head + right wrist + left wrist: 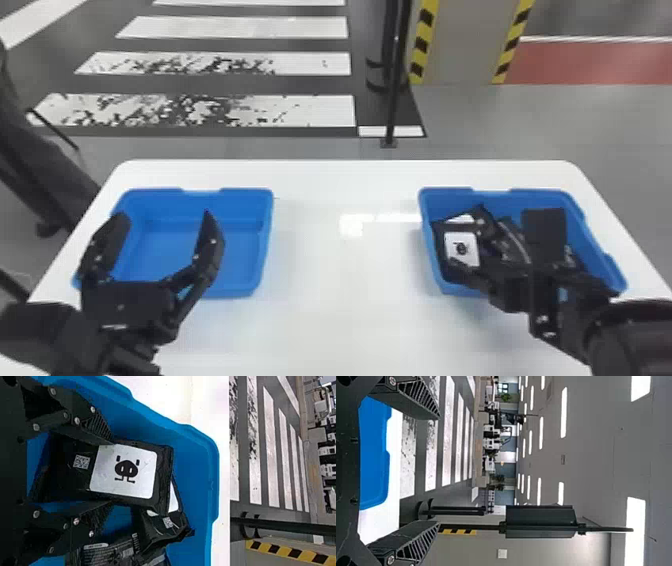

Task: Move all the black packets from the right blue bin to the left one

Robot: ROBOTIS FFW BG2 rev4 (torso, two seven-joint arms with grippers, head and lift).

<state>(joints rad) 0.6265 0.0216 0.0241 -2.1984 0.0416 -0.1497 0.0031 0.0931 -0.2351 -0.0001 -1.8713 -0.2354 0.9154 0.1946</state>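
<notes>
My left gripper (155, 240) hangs over the left blue bin (240, 250), its fingers spread wide with nothing between them. The left wrist view shows that gripper (437, 469) apart too, beside the bin's blue rim (375, 455). My right gripper (475, 260) is down inside the right blue bin (597, 250), by its left side. In the right wrist view, that gripper (112, 472) is closing on the long edges of a black packet (164, 463) with a white label. More black packets (166, 526) lie beneath and beside it.
Both bins stand on a white table (345, 280), with a wide stretch of tabletop between them. Past the table's far edge, a dark pole (395, 100) rises from the floor, with a striped pillar (462, 45) behind it.
</notes>
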